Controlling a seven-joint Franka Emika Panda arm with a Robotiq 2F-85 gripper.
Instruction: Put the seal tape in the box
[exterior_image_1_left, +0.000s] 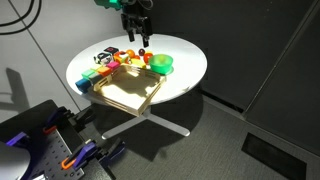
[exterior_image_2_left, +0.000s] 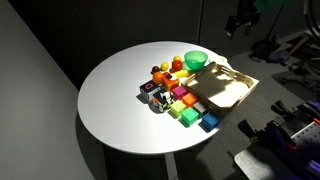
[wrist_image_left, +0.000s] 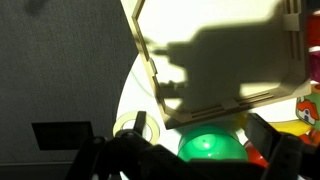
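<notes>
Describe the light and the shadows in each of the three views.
Wrist view: a hard dark shadow crosses the brightly lit box; the foreground at the bottom is almost black. In an exterior view the white table glares against a dim room. In an exterior view the table is evenly lit, the background is dark, and the coloured blocks look soft.

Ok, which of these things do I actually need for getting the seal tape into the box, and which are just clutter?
For the job:
- the seal tape, seemingly the white ring in the wrist view
- the box
- the pincer, open, up above

Just lying about:
- the green bowl
- the coloured blocks beside the box
</notes>
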